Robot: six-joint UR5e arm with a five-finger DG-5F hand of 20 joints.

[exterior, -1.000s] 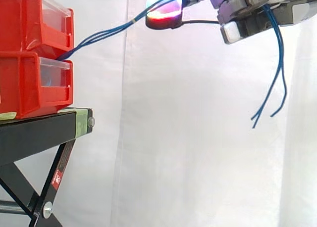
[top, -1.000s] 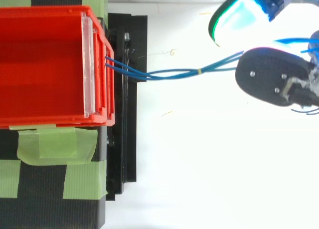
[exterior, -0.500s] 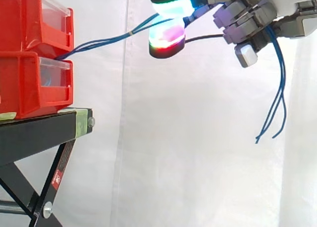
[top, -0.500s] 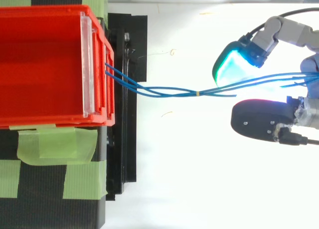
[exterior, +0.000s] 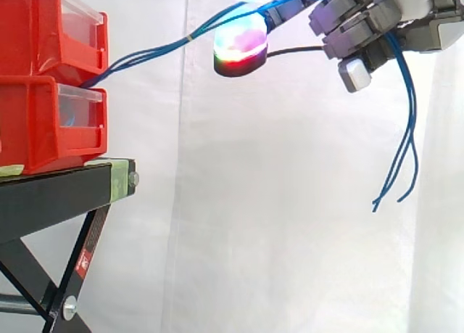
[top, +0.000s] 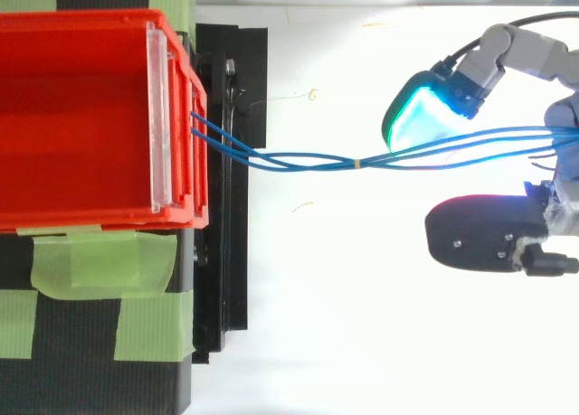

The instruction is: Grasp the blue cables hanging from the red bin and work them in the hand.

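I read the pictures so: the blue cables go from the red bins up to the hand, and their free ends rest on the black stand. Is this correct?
Only the last part is wrong. The side view shows the blue cables going from the red bins up to the hand, but their free ends hang loose in the air past the hand, not on the black stand.

My hand (exterior: 362, 21) runs off the edge at 3 o'clock; its curled fingers hide a stretch of the cables (exterior: 145, 55). I can't see their anchoring between the bins (exterior: 36, 122), cut at 9 o'clock.
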